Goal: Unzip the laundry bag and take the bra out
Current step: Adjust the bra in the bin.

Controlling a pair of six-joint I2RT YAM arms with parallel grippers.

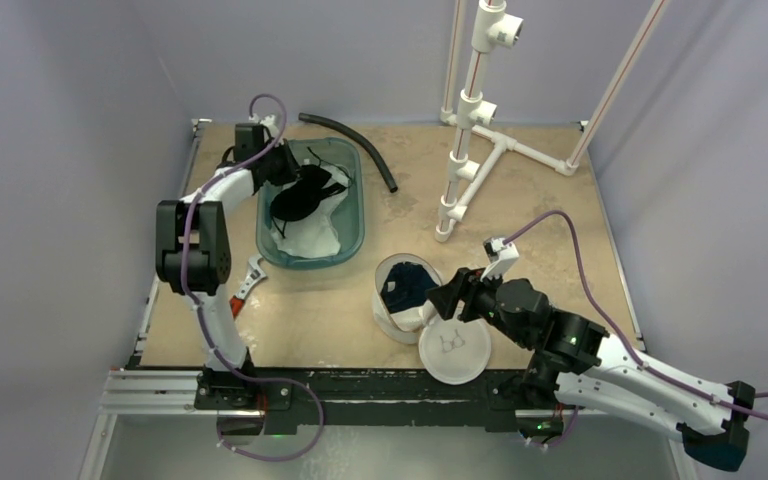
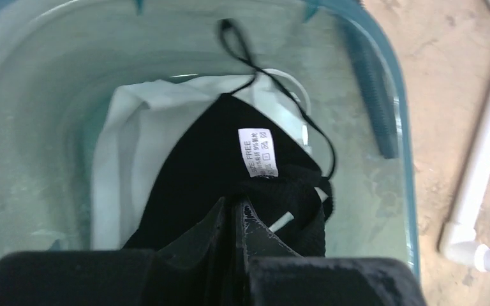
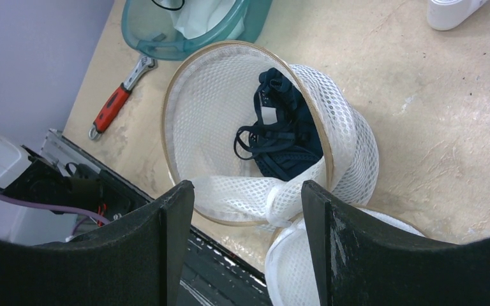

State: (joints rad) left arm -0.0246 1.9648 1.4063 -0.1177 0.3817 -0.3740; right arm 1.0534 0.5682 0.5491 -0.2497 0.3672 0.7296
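Laundry bag (image 3: 357,150), white mesh drum, mouth upward, navy bra (image 3: 284,127) half hidden inside, right gripper (image 3: 245,191) spread, left gripper (image 2: 236,209) closed.

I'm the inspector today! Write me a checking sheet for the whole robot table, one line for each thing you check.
Surface: tan table, mottled.
Job's things: laundry bag unzipped, its round lid lying flat next to it; dark blue bra inside, not yet out.
Clutter: teal tub holding a white cloth and a black garment; red-handled wrench beside the tub; black hose behind it.
Grippers: left gripper shut on the black garment in the tub; right gripper open at the bag's rim.
Cables: purple cable along each arm; no snag seen.
Surroundings: white pipe frame at the back; plain walls.
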